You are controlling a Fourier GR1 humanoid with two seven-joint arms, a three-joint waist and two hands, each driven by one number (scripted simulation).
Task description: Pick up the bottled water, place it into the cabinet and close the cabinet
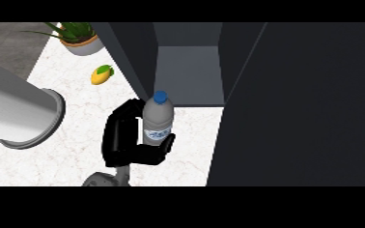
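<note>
The bottled water [158, 121] is a clear bottle with a blue cap and a blue label. It stands upright just in front of the dark cabinet [189, 72], near the front edge of its left wall. My left hand [118, 142] is shut on it, with the fingers curled round its far left side and the thumb across the label on the near side. The cabinet's inside is a bare grey shelf. Its dark door [292, 101] hangs open at the right and fills that side of the view. My right hand does not show.
A large grey cylinder [28, 111] lies at the left edge on the white marble counter [71, 140]. A yellow-green mango [102, 74] lies behind it, and a potted plant [80, 41] stands at the back left.
</note>
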